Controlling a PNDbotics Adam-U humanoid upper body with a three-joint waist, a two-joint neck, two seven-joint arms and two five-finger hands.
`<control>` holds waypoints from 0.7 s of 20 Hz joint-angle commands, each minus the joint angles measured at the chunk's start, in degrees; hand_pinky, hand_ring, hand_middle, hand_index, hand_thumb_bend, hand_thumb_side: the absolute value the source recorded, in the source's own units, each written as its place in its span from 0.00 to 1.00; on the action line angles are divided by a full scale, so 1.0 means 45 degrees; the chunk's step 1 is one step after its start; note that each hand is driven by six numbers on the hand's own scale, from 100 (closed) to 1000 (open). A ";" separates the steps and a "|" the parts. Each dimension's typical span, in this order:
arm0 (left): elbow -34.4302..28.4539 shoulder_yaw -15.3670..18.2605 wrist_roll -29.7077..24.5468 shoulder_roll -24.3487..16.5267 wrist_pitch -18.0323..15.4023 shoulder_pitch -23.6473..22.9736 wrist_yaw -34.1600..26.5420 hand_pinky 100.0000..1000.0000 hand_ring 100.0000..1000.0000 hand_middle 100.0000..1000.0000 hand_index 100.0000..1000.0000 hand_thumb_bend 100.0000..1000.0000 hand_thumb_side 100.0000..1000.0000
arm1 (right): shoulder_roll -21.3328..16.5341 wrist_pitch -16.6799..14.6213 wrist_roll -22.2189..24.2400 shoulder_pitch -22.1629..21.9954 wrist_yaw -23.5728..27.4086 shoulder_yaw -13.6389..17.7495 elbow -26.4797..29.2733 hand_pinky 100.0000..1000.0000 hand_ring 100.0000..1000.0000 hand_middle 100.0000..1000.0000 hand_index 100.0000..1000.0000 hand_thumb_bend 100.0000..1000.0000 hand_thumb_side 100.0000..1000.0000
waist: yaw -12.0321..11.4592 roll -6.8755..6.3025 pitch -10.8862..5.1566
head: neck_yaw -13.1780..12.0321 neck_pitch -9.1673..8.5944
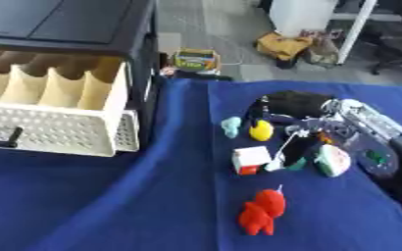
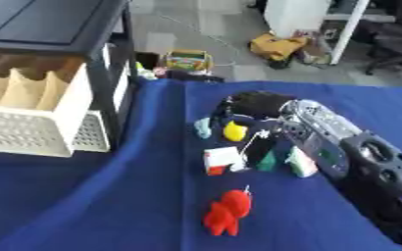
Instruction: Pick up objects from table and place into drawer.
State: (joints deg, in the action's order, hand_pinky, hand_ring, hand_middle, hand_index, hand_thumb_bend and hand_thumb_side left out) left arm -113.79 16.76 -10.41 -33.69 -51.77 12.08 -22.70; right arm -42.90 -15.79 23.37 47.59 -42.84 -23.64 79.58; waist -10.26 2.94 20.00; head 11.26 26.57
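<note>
Blue cloth (image 1: pixel 110 211) covers the table, with a perforated white drawer (image 1: pixel 59 130) open at left. Right hand (image 2: pixel 273 115) reaches among small toys; whether its fingers are apart or curled I cannot tell. Yellow duck (image 1: pixel 261 131) sits just beside them, red figure (image 1: pixel 263 212) well apart.

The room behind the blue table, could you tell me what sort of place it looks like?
Probably an office or lab workspace: a grey floor, a white desk leg, an office chair and bags lie beyond the blue-clothed table.

A matt blue cloth (image 1: pixel 110 206) covers the desk. Left of it, the drawer (image 1: pixel 54 130) is perforated cream plastic. The red toy (image 1: pixel 263 212) on the cloth looks fuzzy and matt.
</note>
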 commanded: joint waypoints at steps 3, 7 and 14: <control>-0.0179 0.0242 -0.0558 -0.0134 -0.0043 0.0055 -0.0377 0.52 0.62 0.71 0.82 0.00 0.54 | -0.0069 0.0083 -0.0250 0.0035 -0.0390 0.0103 -0.0239 0.75 0.76 0.52 0.74 0.62 0.38 | -0.0012 -0.0073 -0.0164 | 0.0070 -0.0181; -0.0179 0.0312 -0.0860 -0.0060 -0.0043 0.0022 -0.0596 0.52 0.62 0.71 0.82 0.00 0.54 | 0.0012 0.0097 -0.0283 -0.0057 -0.0505 0.0101 -0.0417 0.75 0.76 0.51 0.72 0.61 0.37 | -0.0023 -0.0082 -0.0117 | 0.0099 -0.0220; -0.0179 0.0386 -0.1329 0.0038 -0.0043 -0.0015 -0.0948 0.52 0.62 0.71 0.81 0.00 0.54 | 0.0170 0.0202 -0.0442 -0.0097 -0.0701 0.0119 -0.0797 0.74 0.75 0.50 0.70 0.58 0.37 | -0.0055 -0.0100 -0.0062 | 0.0151 -0.0297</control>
State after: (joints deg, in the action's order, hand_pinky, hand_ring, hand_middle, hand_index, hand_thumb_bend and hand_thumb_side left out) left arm -113.79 17.64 -13.70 -32.66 -49.72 11.98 -26.34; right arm -41.39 -15.10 21.68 46.41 -45.42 -23.70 76.19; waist -10.40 2.89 20.57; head 11.76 26.03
